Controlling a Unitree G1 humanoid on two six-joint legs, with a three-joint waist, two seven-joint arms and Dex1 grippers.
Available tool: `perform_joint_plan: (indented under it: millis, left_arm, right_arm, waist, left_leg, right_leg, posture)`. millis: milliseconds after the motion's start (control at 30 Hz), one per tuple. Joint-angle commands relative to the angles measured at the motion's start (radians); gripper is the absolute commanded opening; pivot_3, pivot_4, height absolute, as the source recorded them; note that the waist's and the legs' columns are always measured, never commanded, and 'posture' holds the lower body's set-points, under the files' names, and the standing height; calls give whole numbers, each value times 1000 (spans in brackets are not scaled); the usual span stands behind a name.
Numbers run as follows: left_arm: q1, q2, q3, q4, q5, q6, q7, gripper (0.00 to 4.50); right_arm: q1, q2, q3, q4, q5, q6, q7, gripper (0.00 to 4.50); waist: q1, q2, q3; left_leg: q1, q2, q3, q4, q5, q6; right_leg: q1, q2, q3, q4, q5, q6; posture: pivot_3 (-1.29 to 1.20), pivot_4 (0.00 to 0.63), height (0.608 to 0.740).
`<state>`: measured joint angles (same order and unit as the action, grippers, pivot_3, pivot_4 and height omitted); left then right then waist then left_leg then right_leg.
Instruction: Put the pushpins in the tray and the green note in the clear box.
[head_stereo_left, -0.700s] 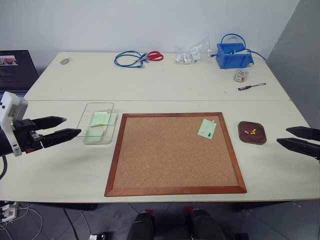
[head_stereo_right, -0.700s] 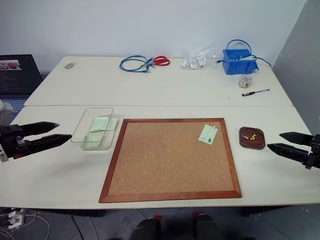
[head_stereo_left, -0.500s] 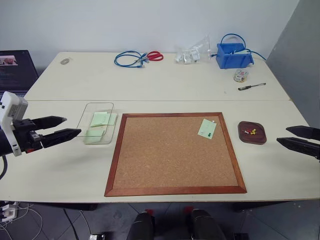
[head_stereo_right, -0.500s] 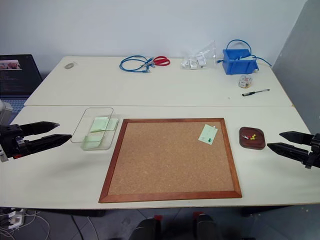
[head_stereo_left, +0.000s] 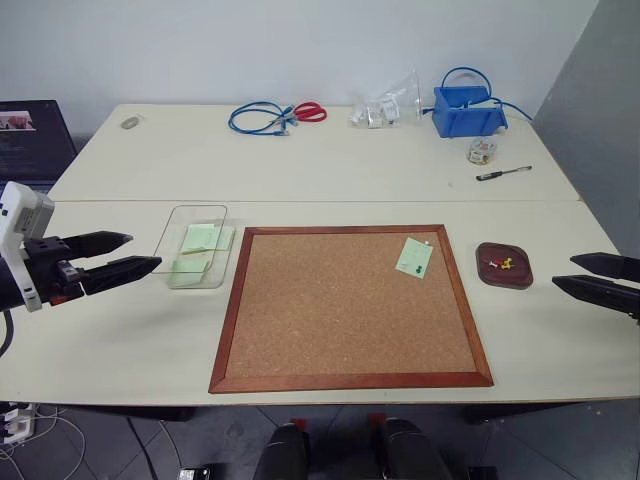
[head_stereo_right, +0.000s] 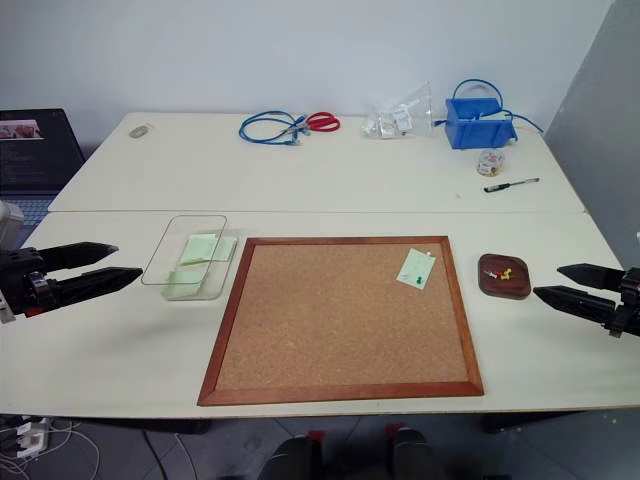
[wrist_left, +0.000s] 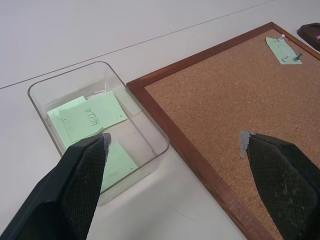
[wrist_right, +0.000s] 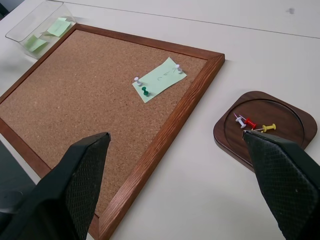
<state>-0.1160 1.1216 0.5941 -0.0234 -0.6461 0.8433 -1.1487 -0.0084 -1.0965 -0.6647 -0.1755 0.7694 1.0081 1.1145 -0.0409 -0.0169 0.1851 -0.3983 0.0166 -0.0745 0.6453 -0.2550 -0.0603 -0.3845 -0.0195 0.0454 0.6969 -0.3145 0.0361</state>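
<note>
You have the corkboard (head_stereo_left: 350, 305) at the middle of the surface (head_stereo_left: 300, 165). Left of the corkboard lies the clear box (head_stereo_left: 195, 245) with notes in it. On the corkboard's far right corner sits the green note (head_stereo_left: 413, 257), pinned. Right of the corkboard lies the tray (head_stereo_left: 503, 265), holding pushpins (wrist_right: 252, 124).

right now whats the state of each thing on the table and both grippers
green note: pinned to the corkboard by three pushpins, two whitish, one green
tray: holds three loose pushpins, whitish, red, yellow
clear box: open-topped, several green notes inside
left gripper: open, empty, beside the clear box
right gripper: open, empty, beside the tray
</note>
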Motion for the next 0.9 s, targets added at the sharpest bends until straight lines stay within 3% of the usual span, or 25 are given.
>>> perform_joint_plan:
  millis: [33, 700, 900]
  left_arm:
    - [-12, 27, 18, -2, -9, -8, -9, 4447]
    - [-50, 17, -14, -18, -13, -13, 7, 4447]
    - [-104, -23, -127, -144, -42, -17, 25, 4447]
  right_arm:
    - [-4, -19, -15, -13, 9, -18, 10, 4500]
    - [-2, -22, -18, -37, 21, -8, 11, 4500]
    - [10, -12, 22, -105, 24, -19, 15, 4500]
  waist:
    - [0, 0, 0]
    - [0, 0, 0]
    - [2, 0, 0]
  left_leg:
    - [0, 0, 0, 0, 0, 0]
    - [0, 0, 0, 0, 0, 0]
    - [0, 0, 0, 0, 0, 0]
  right_leg:
    - [0, 0, 0, 0, 0, 0]
    - [0, 0, 0, 0, 0, 0]
    - [0, 0, 0, 0, 0, 0]
  posture:
    - [0, 150, 740]
    - [0, 150, 740]
    - [0, 150, 740]
